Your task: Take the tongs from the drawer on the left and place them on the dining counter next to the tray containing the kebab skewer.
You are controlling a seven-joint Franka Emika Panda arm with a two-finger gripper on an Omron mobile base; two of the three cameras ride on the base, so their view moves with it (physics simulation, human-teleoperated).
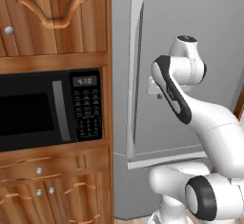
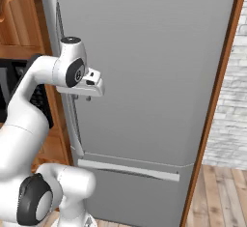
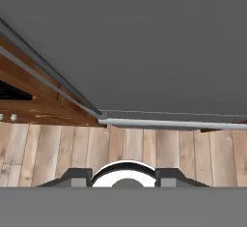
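**Left base view.** A wooden cabinet door [image 1: 52,13] with arched trim occupies the upper left. Below it, a black microwave [image 1: 47,108] sits in a wooden recess, with its keypad on its right side. Under the microwave lies a closed drawer [image 1: 52,167] with a small round silver knob. Two lower cabinet doors follow beneath it. The tongs' position cannot be told. To the right of the woodwork stands a grey fridge [image 1: 157,37], its long handle running down its left edge. The white arm [image 1: 209,123] rises from the lower right and folds back toward the fridge. The gripper [image 1: 158,96] hangs close in front of the fridge door, pointing down.

**Right base view.** The arm stands at the left and the fridge spans the centre. A wooden post borders the fridge on the right. Beyond it are a pale brick wall [image 2: 234,100] and a plank floor [image 2: 222,192].

**Hand view.** The camera looks down the fridge front to the floor. The fingertips [image 3: 77,175] stand apart at the bottom edge. Whether they are released or grasping anything cannot be told.
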